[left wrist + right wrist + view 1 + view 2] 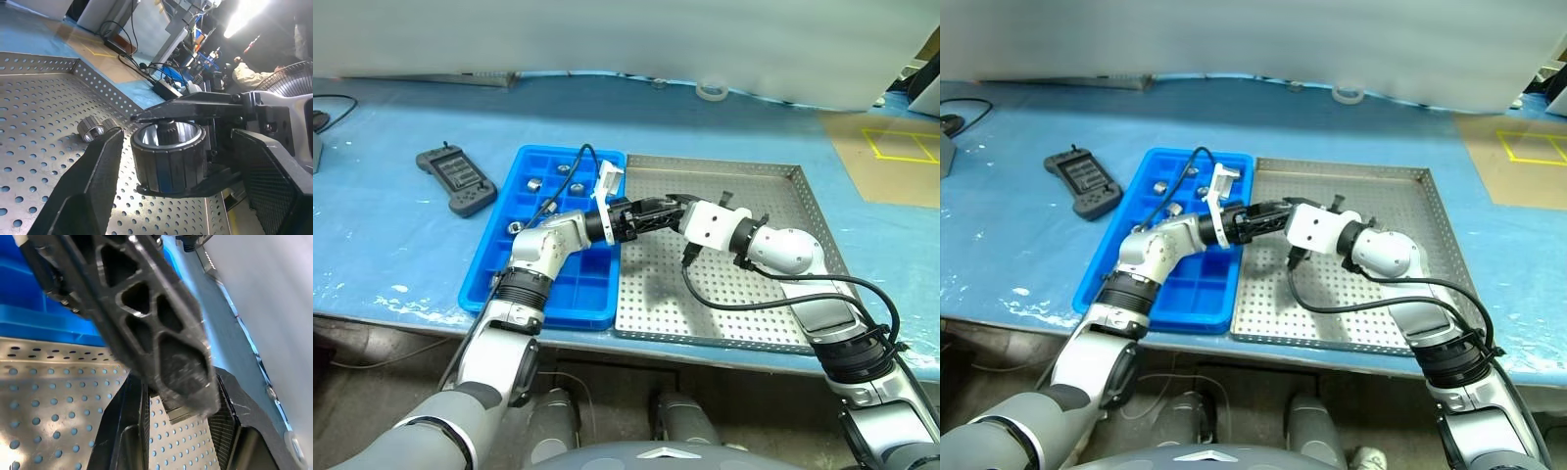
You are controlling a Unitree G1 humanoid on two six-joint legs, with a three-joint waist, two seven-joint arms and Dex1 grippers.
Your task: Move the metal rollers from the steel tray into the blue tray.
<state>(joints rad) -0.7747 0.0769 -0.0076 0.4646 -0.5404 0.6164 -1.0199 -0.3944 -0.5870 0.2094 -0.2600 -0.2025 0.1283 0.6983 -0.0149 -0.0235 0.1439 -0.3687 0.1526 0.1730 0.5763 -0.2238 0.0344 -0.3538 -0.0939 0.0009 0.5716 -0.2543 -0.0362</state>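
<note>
You're mid hand-over: right gripper (186,147) has its jaws clamped top and bottom on one metal roller (168,154), held up above the steel tray (773,313), near the tray's left side. Left gripper (651,211) meets it there w/ jaws spread wide, one finger (88,186) each side of the roller, not yet touching it as far as the left wrist view shows.

Other rollers: two more (98,129) lie side by side on the perforated floor toward the right rim. Several already sit in compartments of the blue tray (558,294), which is on the table just left of the steel tray, edges touching or nearly so.

Next move, as I read it: close left jaws on the roller's sides, then let go w/ the right, then swing left over to an empty compartment. Needs the left fingers centred on the ribbed wall before the right releases; if release comes early the roller drops back onto the steel tray. Keep clear of the cable (744,304) looping over the tray.
</note>
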